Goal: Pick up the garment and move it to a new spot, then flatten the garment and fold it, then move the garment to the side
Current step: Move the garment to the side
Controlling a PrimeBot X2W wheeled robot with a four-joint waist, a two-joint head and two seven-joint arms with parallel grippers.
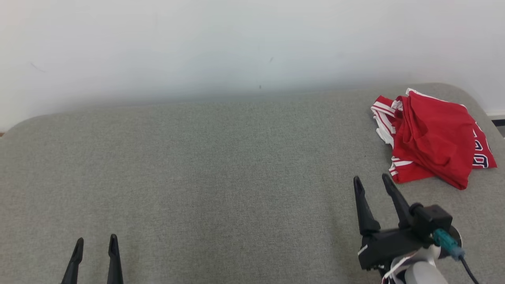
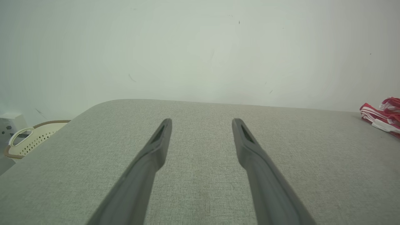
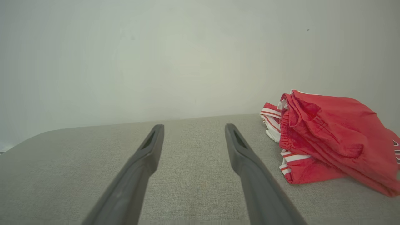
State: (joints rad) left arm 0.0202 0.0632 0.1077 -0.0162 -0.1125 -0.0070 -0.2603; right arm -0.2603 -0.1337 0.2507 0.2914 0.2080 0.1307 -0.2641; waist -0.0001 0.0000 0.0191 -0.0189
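Note:
The garment (image 1: 432, 138) is a red piece with white stripes and dark lettering, lying bunched at the far right of the grey table (image 1: 221, 169). My right gripper (image 1: 372, 180) stands open just short of its near left corner, fingers pointing level and forward and not touching it. In the right wrist view the garment (image 3: 331, 140) lies to the right of my open right gripper (image 3: 194, 126). My left gripper (image 1: 96, 240) stands open at the lower left, far from the cloth. The left wrist view has the left gripper (image 2: 202, 120) over bare table, with a striped edge of the garment (image 2: 382, 115) at far right.
A pale wall (image 1: 236, 47) rises right behind the table's back edge. A cream perforated basket (image 2: 29, 139) sits beyond the table's left corner in the left wrist view. The table's right edge runs close past the garment.

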